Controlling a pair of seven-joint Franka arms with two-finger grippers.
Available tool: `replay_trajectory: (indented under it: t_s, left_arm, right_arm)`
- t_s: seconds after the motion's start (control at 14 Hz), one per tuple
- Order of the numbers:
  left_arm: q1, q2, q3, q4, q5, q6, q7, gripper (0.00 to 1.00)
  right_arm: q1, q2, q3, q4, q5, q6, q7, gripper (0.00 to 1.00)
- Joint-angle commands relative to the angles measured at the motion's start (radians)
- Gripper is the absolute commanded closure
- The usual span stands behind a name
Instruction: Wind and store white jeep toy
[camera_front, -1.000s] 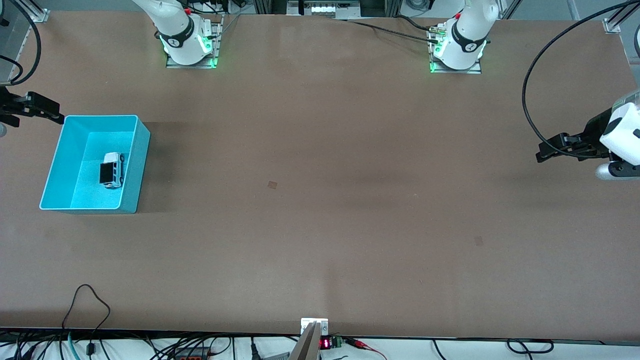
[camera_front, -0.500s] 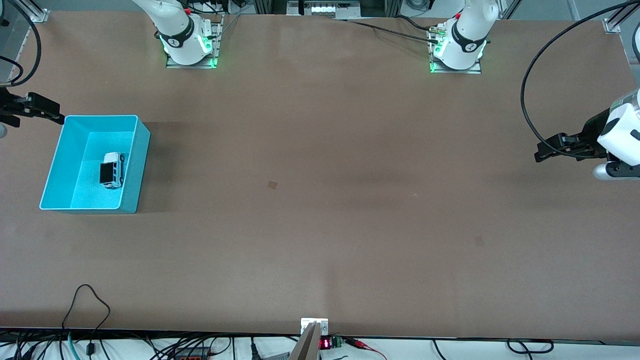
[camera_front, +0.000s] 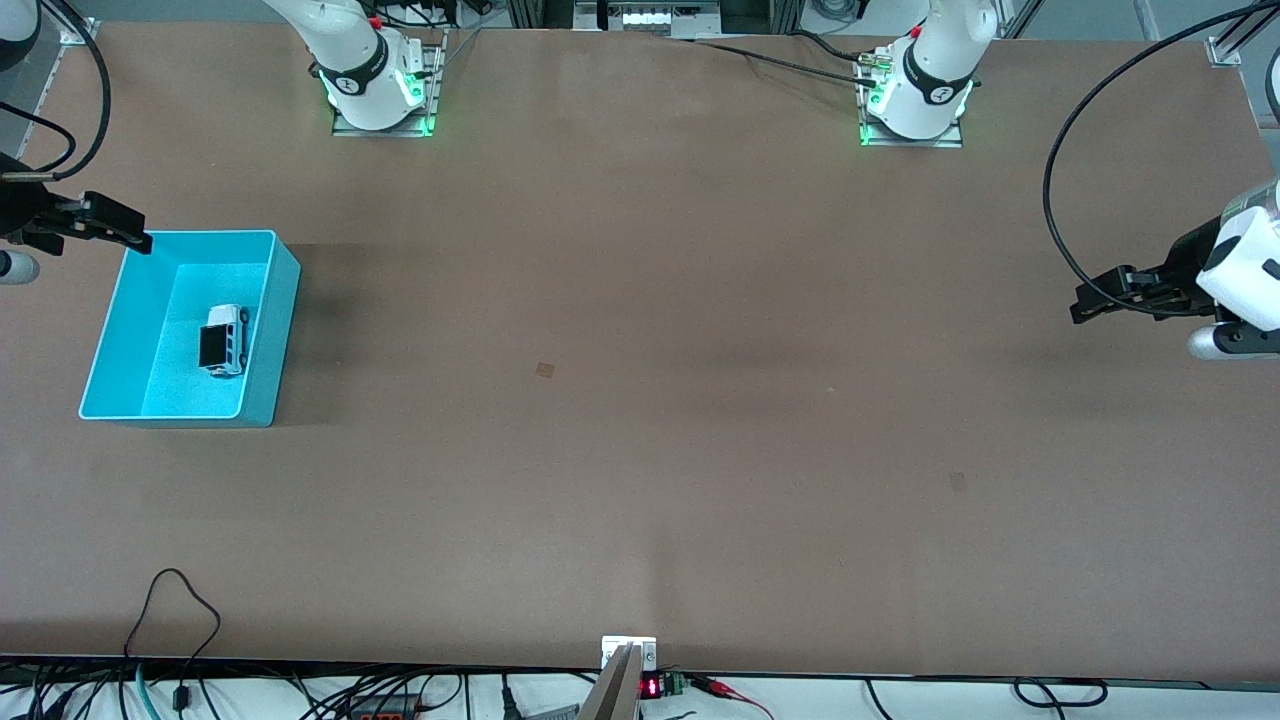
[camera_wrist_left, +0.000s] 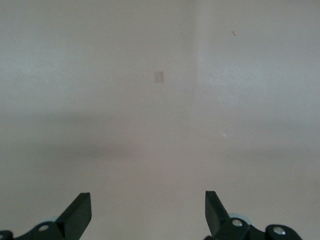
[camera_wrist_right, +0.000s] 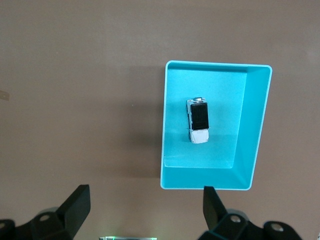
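Note:
The white jeep toy (camera_front: 224, 340), white with a black roof, lies inside the turquoise bin (camera_front: 285, 330) at the right arm's end of the table. It also shows in the right wrist view (camera_wrist_right: 199, 120), inside the bin (camera_wrist_right: 255, 130). My right gripper (camera_front: 135, 238) is open and empty, up in the air over the bin's corner toward the robots' bases; its fingers (camera_wrist_right: 77, 202) are spread wide. My left gripper (camera_front: 1085, 302) is open and empty over bare table at the left arm's end; its fingers (camera_wrist_left: 80, 210) are wide apart.
The brown table (camera_front: 640, 400) carries only small marks (camera_front: 544, 369). Cables (camera_front: 170, 600) hang over the table edge nearest the front camera. The arms' bases (camera_front: 380, 100) stand along the edge farthest from it.
My right gripper has shifted slightly toward the bin and now sits over its corner. The left gripper has barely moved. The jeep stays in the bin.

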Motion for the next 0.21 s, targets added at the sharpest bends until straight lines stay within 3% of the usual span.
replay_trajectory:
  t_s: [0.0,0.14]
  left_arm:
    - [-0.005,-0.026,-0.024,-0.015,0.022,0.01,0.015,0.0]
    - [-0.007,-0.026,-0.028,-0.007,0.02,0.01,0.015,0.0]
  right_arm:
    - [0.004,-0.002,-0.003,0.008,0.019,-0.002,0.016,0.0]
    - [0.004,0.0,-0.003,0.008,0.019,-0.002,0.016,0.0]
